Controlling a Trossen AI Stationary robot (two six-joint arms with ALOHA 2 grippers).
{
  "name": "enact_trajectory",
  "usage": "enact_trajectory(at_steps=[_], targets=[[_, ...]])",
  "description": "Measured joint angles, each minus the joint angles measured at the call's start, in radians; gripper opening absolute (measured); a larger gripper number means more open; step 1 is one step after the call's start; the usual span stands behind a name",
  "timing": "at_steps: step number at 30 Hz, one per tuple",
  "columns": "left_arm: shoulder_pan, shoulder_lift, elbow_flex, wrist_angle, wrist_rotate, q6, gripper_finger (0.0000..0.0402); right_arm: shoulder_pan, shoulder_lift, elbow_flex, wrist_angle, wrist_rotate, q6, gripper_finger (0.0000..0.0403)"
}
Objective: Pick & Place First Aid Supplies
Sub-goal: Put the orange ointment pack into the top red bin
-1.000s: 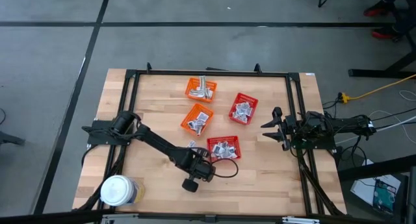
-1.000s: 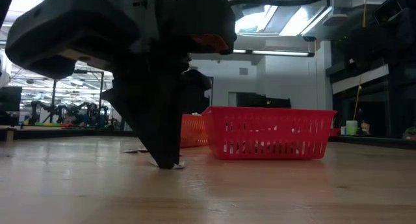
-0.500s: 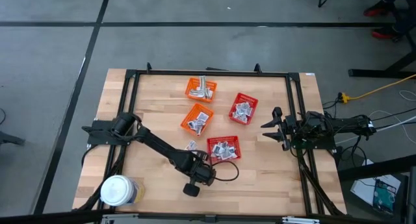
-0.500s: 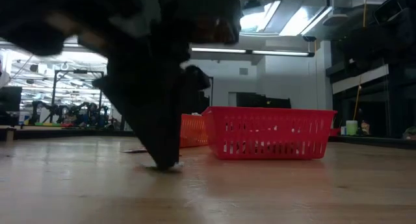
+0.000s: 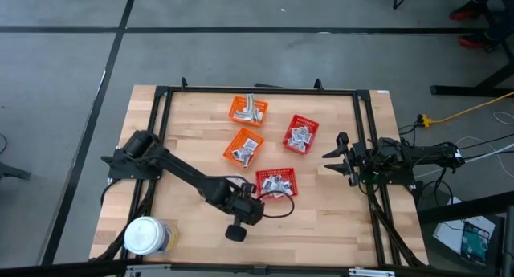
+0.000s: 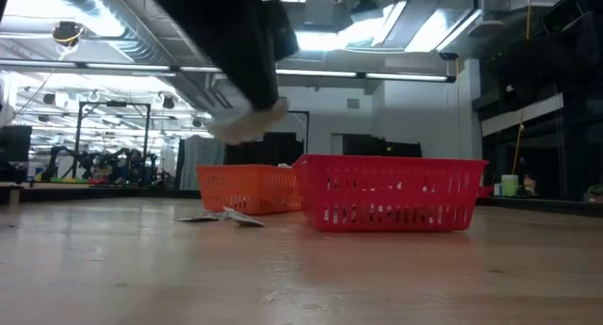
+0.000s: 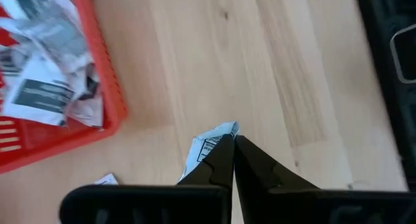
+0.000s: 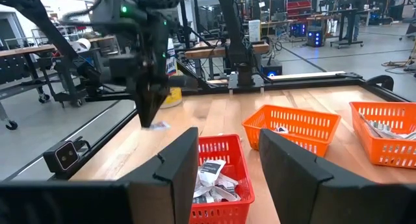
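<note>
My left gripper hangs above the wood just left of the near red basket and is shut on a silvery-white sachet. The low view shows it raised well off the table, with the sachet below its fingers. Loose sachets lie flat on the table left of that basket. More sachets fill the baskets. My right gripper waits open at the table's right edge, its fingers apart and touching nothing. My left gripper pinches the sachet between its two fingertips, by one edge. The fingers come from above, pointing down. The sachet is lifted clear of the table and sticks out past the fingertips, crumpled.
Another red basket and two orange baskets stand toward the far side, all holding sachets. A white-lidded round jar sits at the near left corner. A black frame rims the table. Bare wood lies along the near edge.
My left gripper has risen from the table top, where its fingertips stood on a sachet, and has carried that sachet up with it, clear of the wood. The loose sachets beside the basket have stayed where they were.
</note>
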Motion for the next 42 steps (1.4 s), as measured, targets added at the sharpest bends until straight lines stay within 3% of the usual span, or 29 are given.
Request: enact_trajectory(at_steps=[9, 24, 28, 36, 42], targets=[[0.001, -0.076, 0.0, 0.014, -0.03, -0.081, 0.0002, 0.0, 0.0, 0.0, 0.0, 0.0, 0.0, 0.0163], [0.03, -0.133, 0.001, 0.177, -0.048, -0.136, 0.0002, 0.0, 0.0, 0.0, 0.0, 0.0, 0.0, 0.0163], [0.064, -0.133, 0.001, 0.309, 0.072, -0.128, 0.0002, 0.0, 0.0, 0.0, 0.0, 0.0, 0.0, 0.0163], [0.176, -0.134, 0.001, 0.628, 0.467, -0.155, 0.0002, 0.0, 0.0, 0.0, 0.0, 0.0, 0.0, 0.0163], [0.243, -0.134, 0.001, 0.791, 0.585, -0.18, 0.0003, 0.0, 0.0, 0.0, 0.0, 0.0, 0.0, 0.0163]])
